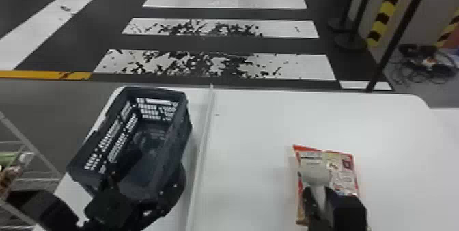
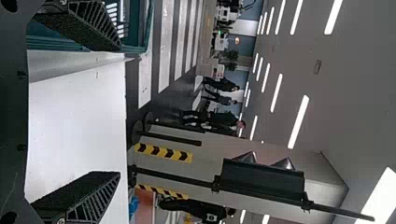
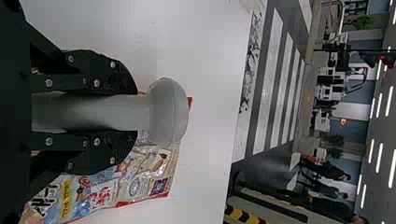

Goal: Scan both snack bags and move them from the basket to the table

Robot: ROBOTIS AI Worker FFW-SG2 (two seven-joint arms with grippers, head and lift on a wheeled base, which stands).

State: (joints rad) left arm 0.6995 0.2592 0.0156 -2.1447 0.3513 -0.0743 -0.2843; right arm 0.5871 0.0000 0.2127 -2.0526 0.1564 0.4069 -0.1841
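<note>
The dark blue basket [image 1: 170, 138] stands on the left of the white table. My left gripper [image 1: 143, 189] is at its near end; in the left wrist view the left gripper [image 2: 116, 111] is open, its fingers wide apart, with a basket edge [image 2: 135, 48] beyond one of them. On the right, my right gripper [image 1: 319, 194] holds the grey scanner [image 1: 316, 175] over a red-edged snack bag [image 1: 343, 175] lying on the table. The right wrist view shows the right gripper [image 3: 136, 113] shut on the handle of the scanner [image 3: 168, 112], which partly covers the snack bag [image 3: 140, 172].
A raised strip [image 1: 203, 145] divides the white table [image 1: 256, 127] just right of the basket. At the left edge stands a wire shelf [image 1: 34, 175] with packaged goods. Barrier posts [image 1: 392, 49] rise behind the table's far right.
</note>
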